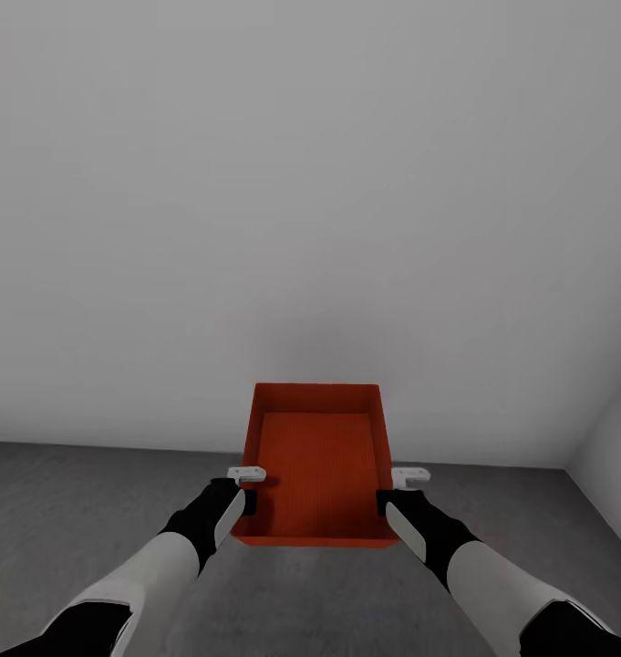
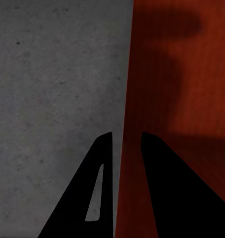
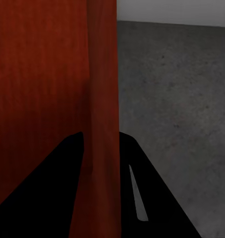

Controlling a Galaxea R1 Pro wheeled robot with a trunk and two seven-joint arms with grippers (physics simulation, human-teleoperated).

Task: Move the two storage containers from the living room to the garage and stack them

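**Q:** Grey-white wall [image 1: 310,182] fills most of the head view — what's below it?

**A:** Dark speckled concrete floor [image 1: 91,511], w/ a second wall meeting the first at a corner on the right.

**Q:** Where's the task's thing?

**A:** One orange-red storage container [image 1: 315,465], open side up, held between both arms in front of the robot, near the wall. It looks lifted off the floor, though the head view doesn't make that certain.

**Q:** And the hands?

**A:** Left hand [image 1: 244,484] is clamped on the container's left wall, one finger [image 2: 100,188] outside, one inside. Right hand [image 1: 394,485] is clamped on the right wall the same way, fingers [image 3: 142,193] either side of the rim.
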